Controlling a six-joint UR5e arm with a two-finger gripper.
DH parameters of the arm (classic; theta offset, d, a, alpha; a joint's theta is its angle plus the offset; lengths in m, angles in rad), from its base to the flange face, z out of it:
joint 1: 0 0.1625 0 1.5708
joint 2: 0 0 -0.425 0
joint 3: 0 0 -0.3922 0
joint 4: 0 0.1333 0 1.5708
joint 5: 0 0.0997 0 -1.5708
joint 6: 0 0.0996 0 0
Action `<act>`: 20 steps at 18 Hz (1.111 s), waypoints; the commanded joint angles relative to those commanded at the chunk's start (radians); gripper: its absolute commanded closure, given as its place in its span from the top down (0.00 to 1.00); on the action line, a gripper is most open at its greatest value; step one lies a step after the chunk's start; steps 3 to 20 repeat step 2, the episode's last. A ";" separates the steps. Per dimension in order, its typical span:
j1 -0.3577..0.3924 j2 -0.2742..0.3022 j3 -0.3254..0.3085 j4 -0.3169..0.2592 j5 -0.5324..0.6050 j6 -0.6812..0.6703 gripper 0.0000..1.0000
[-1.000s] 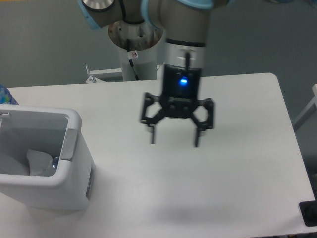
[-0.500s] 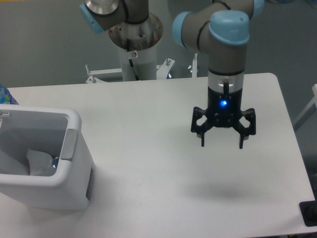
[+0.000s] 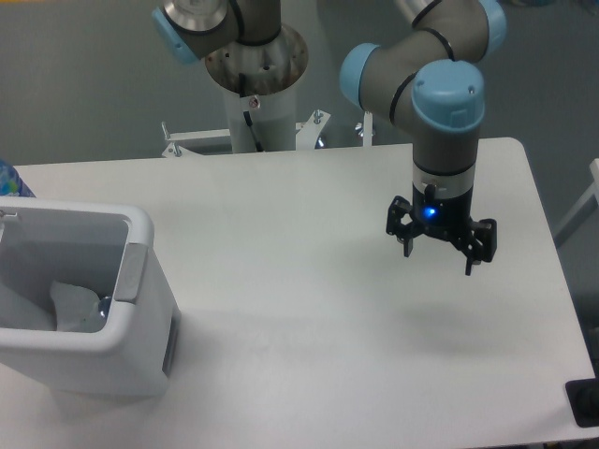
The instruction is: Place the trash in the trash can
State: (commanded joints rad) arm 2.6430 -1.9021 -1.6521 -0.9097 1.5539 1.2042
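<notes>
Far to the left of my jaws, the trash can (image 3: 140, 281) is cut off by the frame's left edge. Inside it I see pale crumpled stuff (image 3: 70, 304) and a small bluish bit (image 3: 105, 302), too indistinct to name. A blue object (image 3: 11, 180) behind it is cropped.

A robotics lab or test cell was suggested. An industrial arm (image 3: 440, 84) with grey links and light-blue joint caps was mounted on a metal pedestal (image 3: 255, 79) behind a plain white bench (image 3: 309, 318). Bare grey walls (image 3: 84, 84) were seen behind, and what may have been a bracket at the pedestal's foot.
</notes>
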 joint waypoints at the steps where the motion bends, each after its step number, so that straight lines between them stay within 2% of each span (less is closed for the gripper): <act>1: -0.002 -0.002 -0.003 0.002 0.000 0.002 1.00; 20: -0.002 -0.003 -0.005 0.002 0.000 0.002 1.00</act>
